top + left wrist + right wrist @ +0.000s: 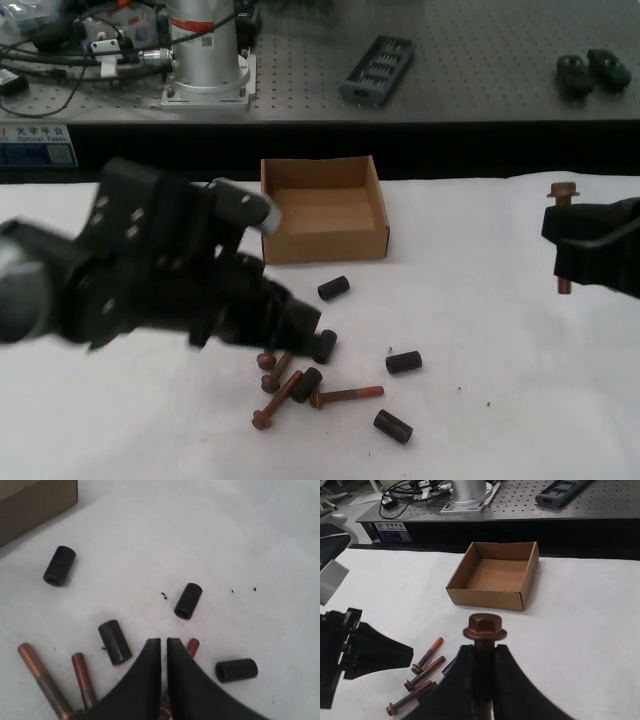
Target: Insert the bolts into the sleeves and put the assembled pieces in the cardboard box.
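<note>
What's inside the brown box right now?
Inside the cardboard box you see just its bare brown floor and inner walls, with nothing lying there. Its near wall hides a thin strip of floor right behind it.

Up high, we look forward and down over the bench (480,320). On the left wrist we're close above the sleeves (188,600). On the right wrist we face the cardboard box (492,575) from farther back, sharing it with the high view.

White cloth (500,400), perforated bench (480,60), silver post (205,50), cables (60,40), dark rack (378,68)
</note>
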Controlling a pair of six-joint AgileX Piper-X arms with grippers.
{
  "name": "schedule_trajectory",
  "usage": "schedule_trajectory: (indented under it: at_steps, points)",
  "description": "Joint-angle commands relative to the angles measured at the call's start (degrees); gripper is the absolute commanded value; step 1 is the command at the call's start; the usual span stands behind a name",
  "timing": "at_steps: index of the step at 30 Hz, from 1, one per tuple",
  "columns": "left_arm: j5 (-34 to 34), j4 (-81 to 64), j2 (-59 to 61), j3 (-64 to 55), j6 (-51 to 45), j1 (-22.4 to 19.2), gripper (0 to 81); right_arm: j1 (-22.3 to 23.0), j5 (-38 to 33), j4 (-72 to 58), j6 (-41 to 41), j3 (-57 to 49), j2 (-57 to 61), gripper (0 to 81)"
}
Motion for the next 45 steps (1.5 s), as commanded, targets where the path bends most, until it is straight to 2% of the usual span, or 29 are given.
schedule_trajectory:
  at_steps: [1, 4, 6, 14, 21, 36, 45]
  points:
    - [-1.0, 3.3, 2.7, -5.5, -0.8, -0.7, 15.5, -0.3, -0.5, -1.0, -0.5, 0.0, -0.7, 2.1]
    - [-4.6, 7.8, 5.0, -9.7, -1.2, -1.5, 30.1, -0.3, -0.5, -1.0, -0.5, 0.7, -0.7, 2.1]
    - [-6.0, 10.7, 6.4, -12.0, -1.2, -2.2, 34.5, -0.3, -0.4, -1.0, -0.5, 0.7, -0.7, 2.1]
    - [-13.8, 22.3, 10.4, -17.9, -5.9, -4.3, 34.5, -0.3, -0.4, -1.4, -0.5, 0.7, -0.7, 2.1]
    - [-18.5, 25.8, 12.9, -19.2, -7.3, -4.5, 34.5, -0.3, -0.4, -1.4, -0.5, 0.7, -0.7, 2.1]
    - [-16.8, 25.7, 17.0, -22.1, -6.7, -4.5, 34.5, -0.3, -0.4, -1.4, -0.5, 0.7, -0.7, 2.1]
    - [-17.7, 23.6, 17.5, -22.3, -5.6, -7.2, 34.5, -0.3, -0.4, -1.4, -0.5, 0.7, -0.7, 2.1]
